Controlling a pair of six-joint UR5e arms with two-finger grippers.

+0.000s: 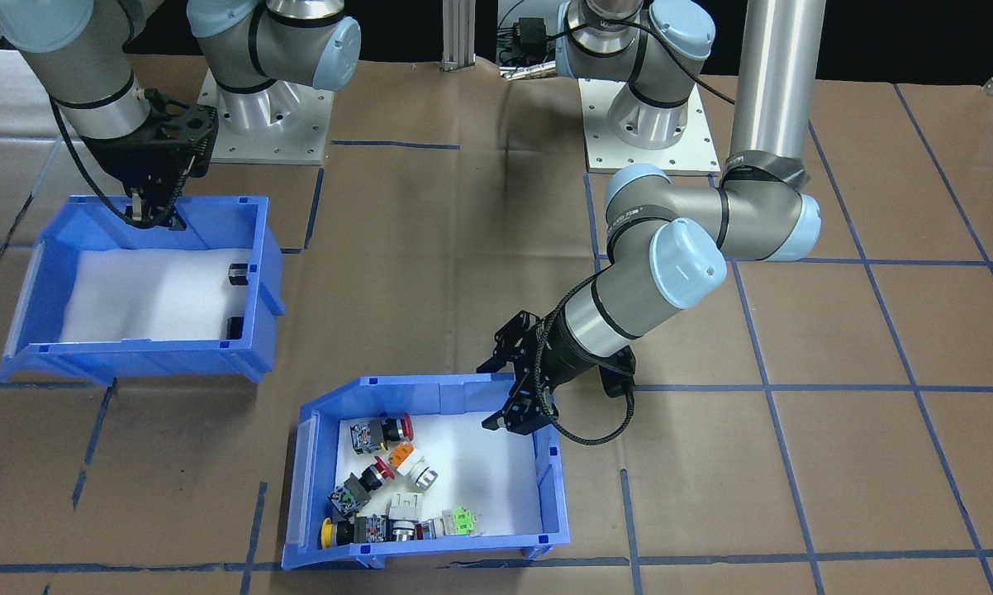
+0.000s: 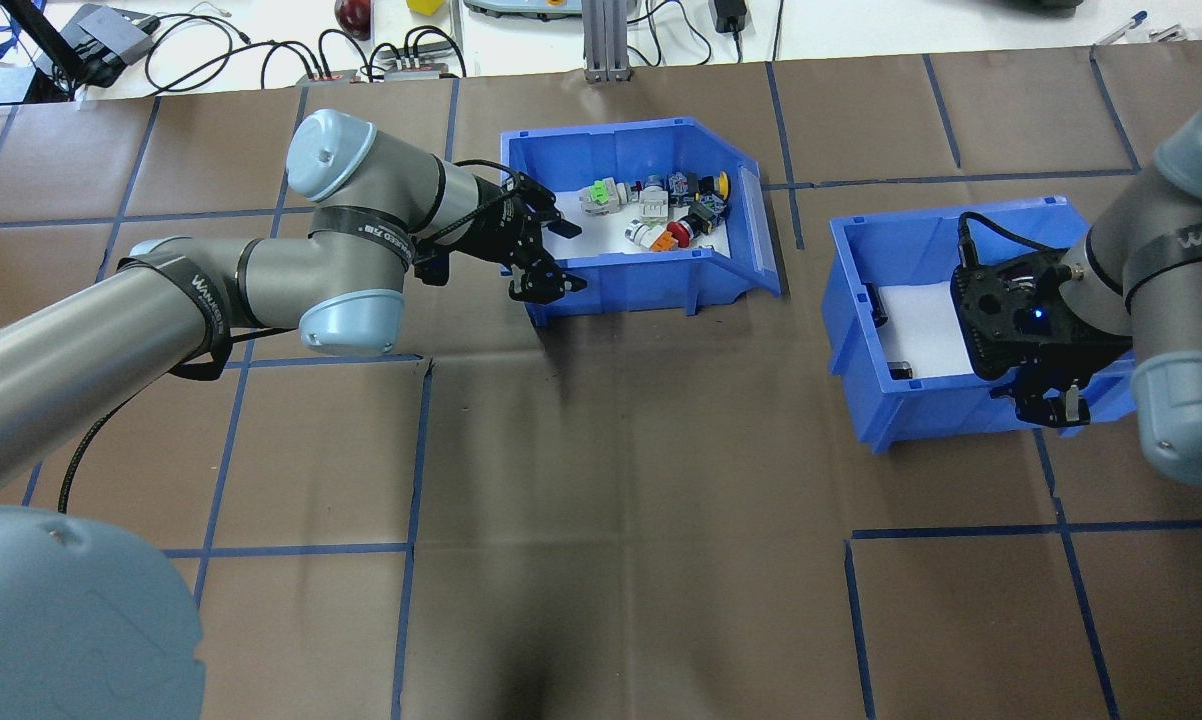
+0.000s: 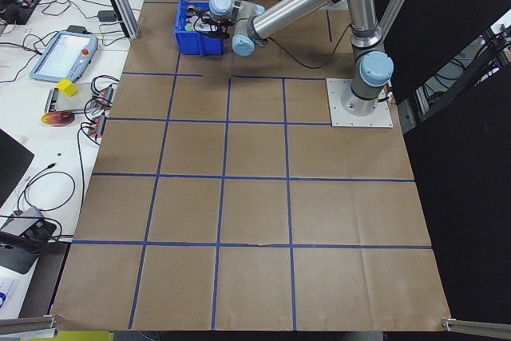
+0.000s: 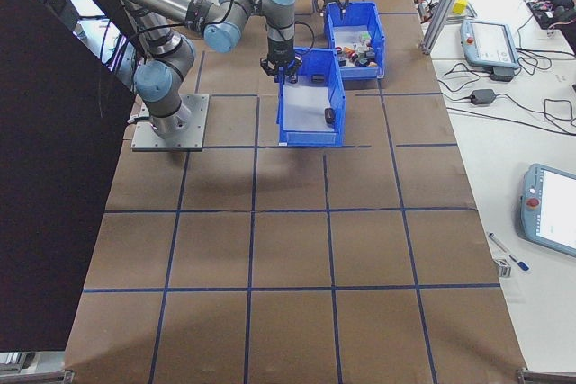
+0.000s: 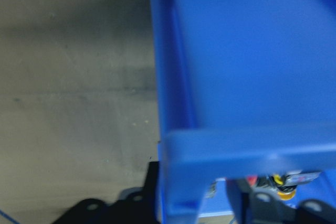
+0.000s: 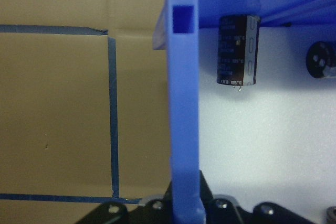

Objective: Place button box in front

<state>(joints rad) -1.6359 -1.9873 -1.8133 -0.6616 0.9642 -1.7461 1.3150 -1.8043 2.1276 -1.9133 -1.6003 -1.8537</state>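
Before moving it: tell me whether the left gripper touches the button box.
Not touching: the left wrist view shows the open gripper straddling the button box wall.

Wide bare run of brown paper table [image 2: 621,520] across the lower half of the overhead view; nothing standing there. Open lane between button box [image 2: 651,290] at upper centre and second blue bin [image 2: 866,400] at right, bins near but apart. Left gripper [image 2: 544,262] straddling the button box's near wall, one finger inside, one outside; left forearm lying low across the upper-left approach. Switches [image 2: 666,205] crowded into the box's right part; white foam by the left wall bare. Right gripper [image 2: 1051,405] astride the second bin's near wall, right arm filling the frame's right edge. Two capacitors [image 6: 237,50] on that bin's foam.
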